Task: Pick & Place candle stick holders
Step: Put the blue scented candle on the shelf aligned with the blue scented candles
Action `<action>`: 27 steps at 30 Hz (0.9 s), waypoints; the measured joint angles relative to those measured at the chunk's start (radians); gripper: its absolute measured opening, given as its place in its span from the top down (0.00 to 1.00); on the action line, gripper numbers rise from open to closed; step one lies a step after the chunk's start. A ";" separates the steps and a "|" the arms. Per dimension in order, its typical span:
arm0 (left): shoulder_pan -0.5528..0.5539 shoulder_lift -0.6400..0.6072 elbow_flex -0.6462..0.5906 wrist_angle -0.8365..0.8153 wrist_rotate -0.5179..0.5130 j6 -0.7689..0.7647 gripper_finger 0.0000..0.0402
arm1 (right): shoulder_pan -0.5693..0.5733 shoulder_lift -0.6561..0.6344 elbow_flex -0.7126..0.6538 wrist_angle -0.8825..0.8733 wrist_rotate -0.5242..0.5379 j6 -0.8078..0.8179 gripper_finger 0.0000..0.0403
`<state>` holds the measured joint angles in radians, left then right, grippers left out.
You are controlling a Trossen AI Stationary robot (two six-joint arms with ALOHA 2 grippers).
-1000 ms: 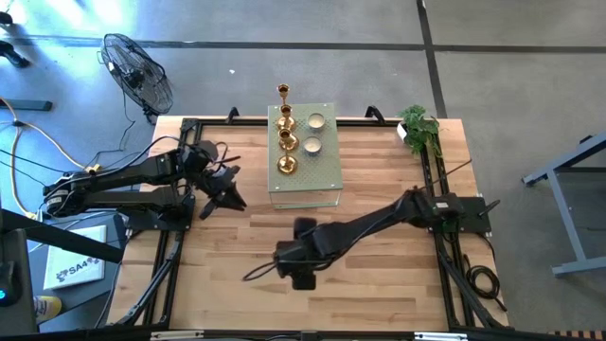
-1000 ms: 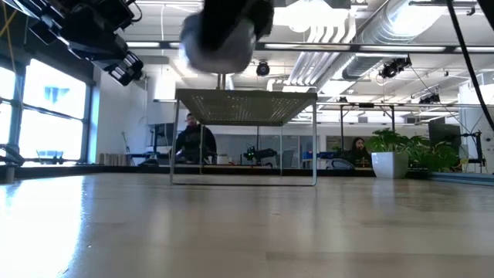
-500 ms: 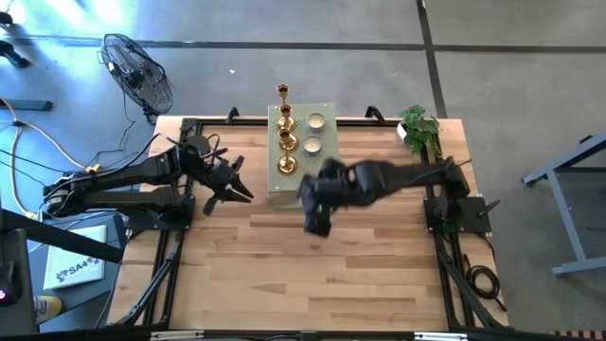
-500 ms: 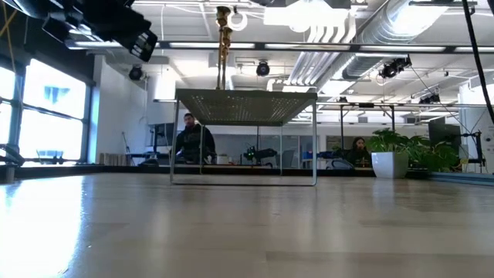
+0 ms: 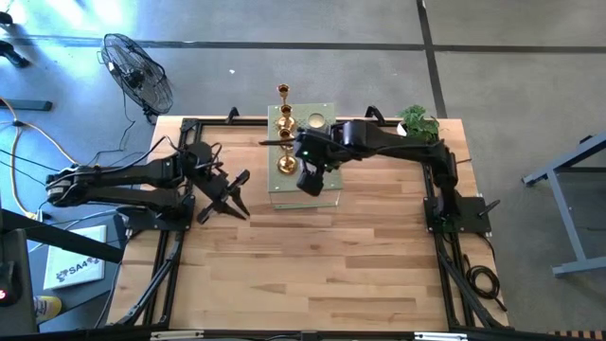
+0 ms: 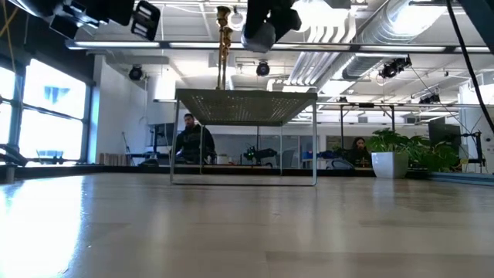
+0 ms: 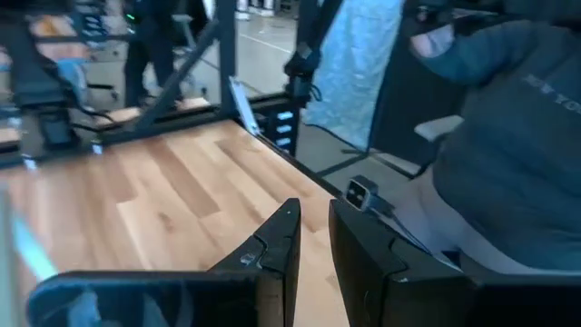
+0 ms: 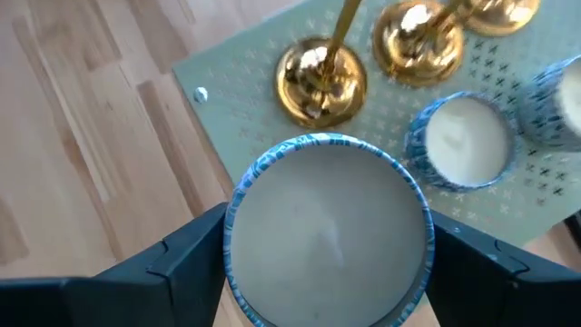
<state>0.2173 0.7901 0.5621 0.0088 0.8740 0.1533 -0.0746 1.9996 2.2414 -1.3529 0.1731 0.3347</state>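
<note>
Both arms were dark, jointed links with black cables trailing along them. The left gripper (image 7: 313,245) had two flat, matte black fingers with squared edges. The right gripper (image 8: 327,263) showed broad dark-teal finger faces with angular, bevelled corners.

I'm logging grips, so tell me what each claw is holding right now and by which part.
The right claw holds a round cream cup with a blue rim by its opposite sides, above the green slab. The left claw holds nothing.
</note>
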 joint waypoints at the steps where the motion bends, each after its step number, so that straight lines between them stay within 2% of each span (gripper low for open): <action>1: -0.013 0.001 0.000 -0.005 -0.001 0.004 0.85 | -0.005 0.009 0.000 -0.007 -0.008 -0.001 0.29; 10: -0.124 0.014 0.000 -0.006 -0.005 0.047 0.85 | -0.018 0.084 0.000 -0.021 0.006 -0.027 0.29; 17: -0.190 0.014 0.000 -0.010 -0.022 0.052 0.85 | -0.024 0.091 0.000 -0.048 0.026 -0.029 0.29; 27: -0.225 0.014 0.000 -0.011 -0.073 0.052 0.85 | -0.022 0.091 0.000 -0.109 0.014 -0.033 0.29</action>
<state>-0.0078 0.8040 0.5621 -0.0025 0.8012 0.2054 -0.0963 2.0911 2.2414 -1.4617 0.1869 0.3019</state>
